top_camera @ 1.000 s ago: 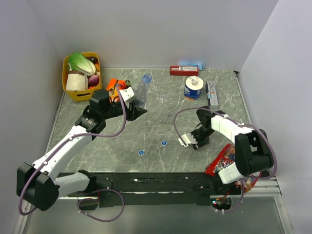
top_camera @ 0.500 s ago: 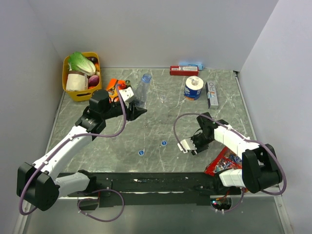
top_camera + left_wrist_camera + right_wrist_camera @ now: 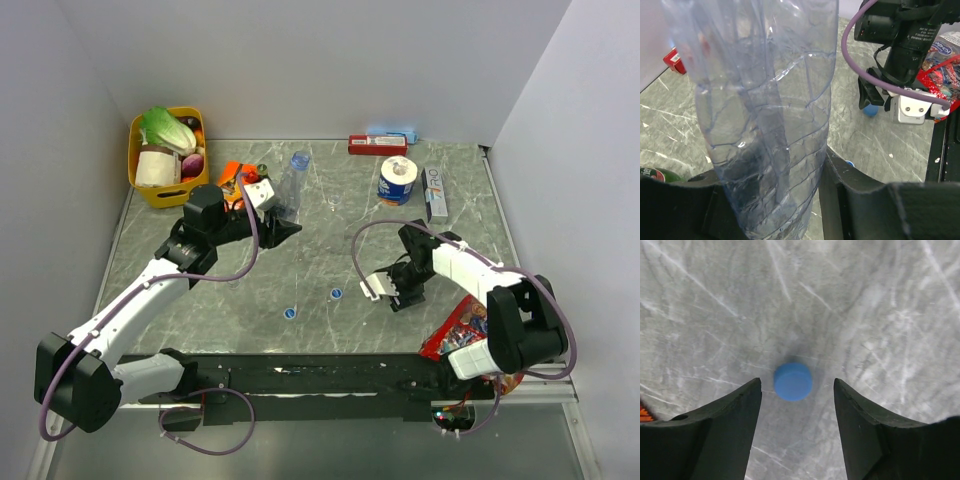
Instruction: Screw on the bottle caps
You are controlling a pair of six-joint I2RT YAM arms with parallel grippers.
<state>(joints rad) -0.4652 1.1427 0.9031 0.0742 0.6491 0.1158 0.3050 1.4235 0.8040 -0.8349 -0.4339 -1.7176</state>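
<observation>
The top view hides what the right wrist view shows: 1 bottle cap (image 3: 793, 381), centre frame, between the wide-open right gripper (image 3: 797, 390). The left gripper (image 3: 280, 226) clamps a bottle (image 3: 293, 185), upper left. The right gripper has shifted left.

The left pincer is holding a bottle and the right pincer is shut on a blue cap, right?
Not quite. The left pincer holds the bottle, but the right pincer is open: the right wrist view shows the cap lying on the table between the jaws, touching neither.
</observation>
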